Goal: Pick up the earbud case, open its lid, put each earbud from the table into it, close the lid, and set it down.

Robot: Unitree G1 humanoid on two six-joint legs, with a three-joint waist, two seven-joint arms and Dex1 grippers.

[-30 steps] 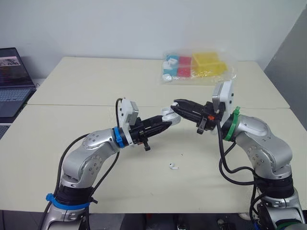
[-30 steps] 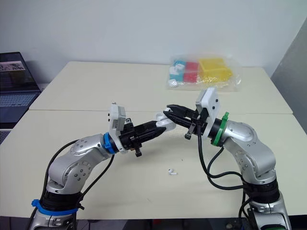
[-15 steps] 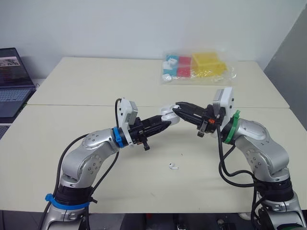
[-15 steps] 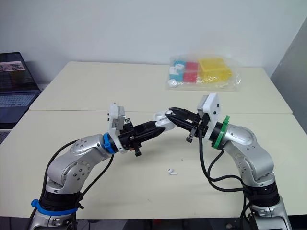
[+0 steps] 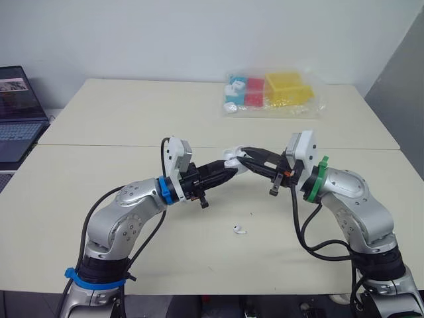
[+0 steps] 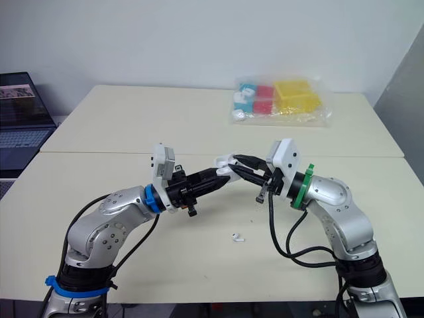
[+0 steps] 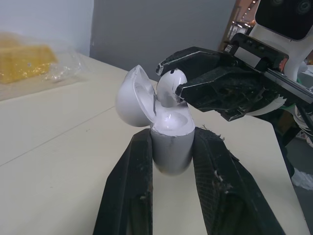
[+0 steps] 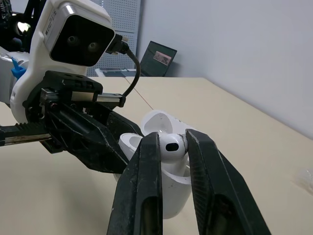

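Earbud case [image 7: 168, 147], lid open, is clamped in your left claw [image 5: 228, 169] above the middle of the tabletop [image 5: 79, 185]. Your right claw [image 8: 172, 145] pinches one earbud [image 7: 169, 86] at its mouth (the other earbud [image 5: 239, 230] lies nearer).

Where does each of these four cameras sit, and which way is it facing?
Left eye view: on the head, facing forward and down over the table; both arms show, left gripper holding the earbud case.
Right eye view: beside it, same scene, loose earbud on the table.
Left wrist view: left wrist, along the left gripper clamped on the open case.
Right wrist view: right wrist, along the right gripper pinching an earbud over the case.
Shared: both wrist views show case, earbud and the opposite gripper.
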